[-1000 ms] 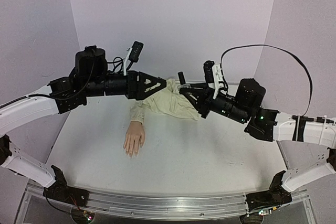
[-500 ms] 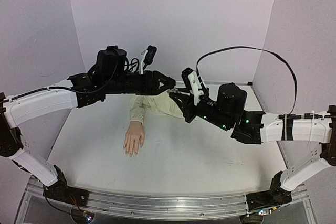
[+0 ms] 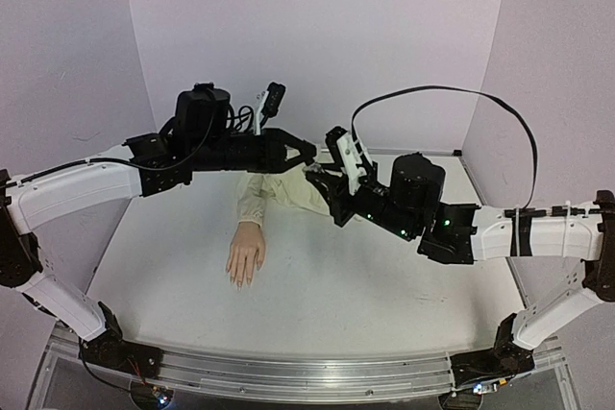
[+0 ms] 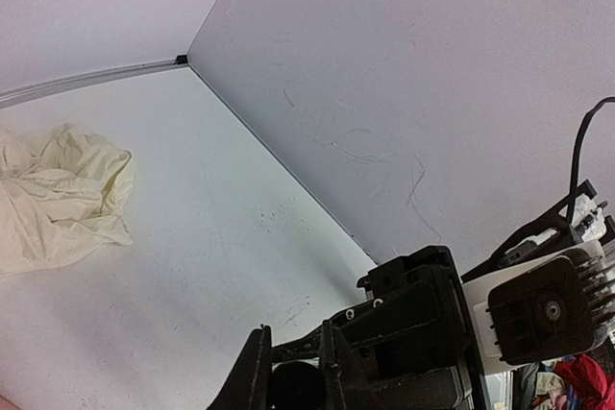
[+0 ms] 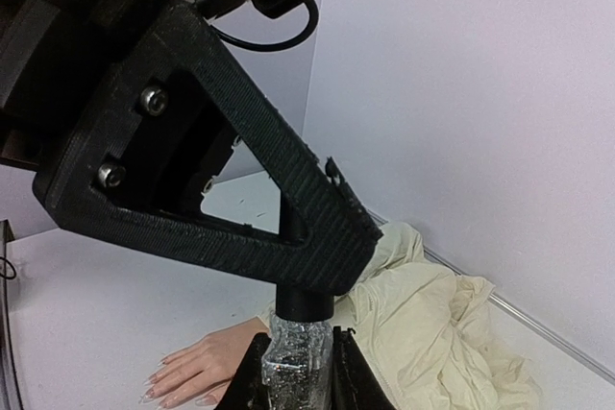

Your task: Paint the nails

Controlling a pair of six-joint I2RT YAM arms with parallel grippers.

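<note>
The opening of the polish is judged to be the step in hand. The polish bottle (image 5: 300,350) is clamped upright between the jaws of the right gripper (image 5: 300,376). The left gripper (image 5: 309,280) is closed from above on its black cap (image 5: 306,303); in the left wrist view the same dark cap is seen pinched between the fingers (image 4: 252,386). Both are held in the air, near the cream sleeve (image 3: 288,191). The mannequin hand (image 3: 246,254) lies palm down on the table (image 3: 365,285), well apart from both grippers. The nails (image 5: 154,393) (pale and tiny, with no polish that can be made out) point toward the near edge. Next, the cap is probably to be twisted loose and lifted straight up while the bottle is kept steady, so that nothing is spilled.
</note>
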